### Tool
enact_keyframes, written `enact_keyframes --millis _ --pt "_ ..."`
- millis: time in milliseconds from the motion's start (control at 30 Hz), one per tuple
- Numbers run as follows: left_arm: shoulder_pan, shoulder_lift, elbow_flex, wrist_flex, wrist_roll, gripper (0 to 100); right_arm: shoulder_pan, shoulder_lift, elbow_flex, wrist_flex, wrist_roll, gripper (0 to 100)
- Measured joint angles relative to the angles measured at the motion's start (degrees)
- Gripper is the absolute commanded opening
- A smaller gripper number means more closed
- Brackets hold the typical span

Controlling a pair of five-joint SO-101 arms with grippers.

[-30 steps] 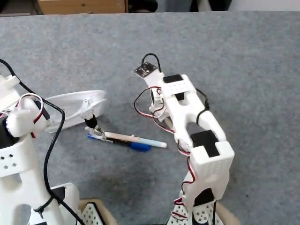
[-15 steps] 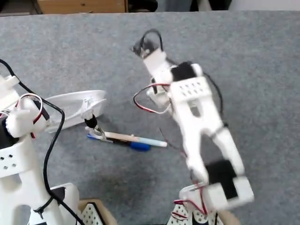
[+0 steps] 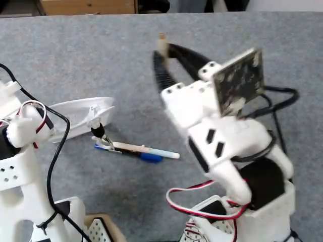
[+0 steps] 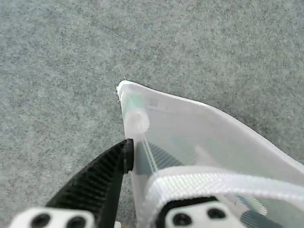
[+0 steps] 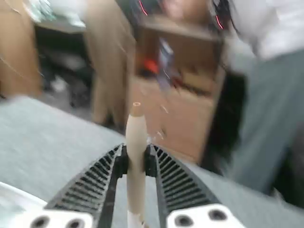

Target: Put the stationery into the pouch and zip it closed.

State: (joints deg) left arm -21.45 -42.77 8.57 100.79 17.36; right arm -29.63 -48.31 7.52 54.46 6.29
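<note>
The white translucent pouch (image 3: 81,117) lies at the left of the grey table, its mouth toward the pens. My left gripper (image 4: 135,159) is shut on the pouch's (image 4: 204,142) edge near one corner, black finger outside the wall. Two pens, a pale one (image 3: 146,149) and a blue one (image 3: 144,157), lie side by side just right of the pouch. My right gripper (image 3: 164,54) is raised high over the table's middle, shut on a beige pencil (image 3: 162,41). In the right wrist view the pencil (image 5: 135,142) stands up between the ribbed fingers (image 5: 111,166).
A small black item (image 3: 98,132) sits at the pouch's mouth by the pen tips. The right arm's body (image 3: 227,146) looms over the near right of the table. A wooden cabinet (image 3: 88,6) stands beyond the far edge.
The right arm rose from low beside the pens and tipped its gripper up and away, carrying the beige pencil. The left arm, pouch and pens have not moved.
</note>
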Motion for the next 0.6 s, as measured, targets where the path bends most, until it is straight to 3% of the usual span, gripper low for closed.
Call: enact_keyframes --millis 600 --pt "-2.46 0.09 1.14 0.00 0.00 3 -23.82 5.01 4.22 -21.80 3.69 1.2"
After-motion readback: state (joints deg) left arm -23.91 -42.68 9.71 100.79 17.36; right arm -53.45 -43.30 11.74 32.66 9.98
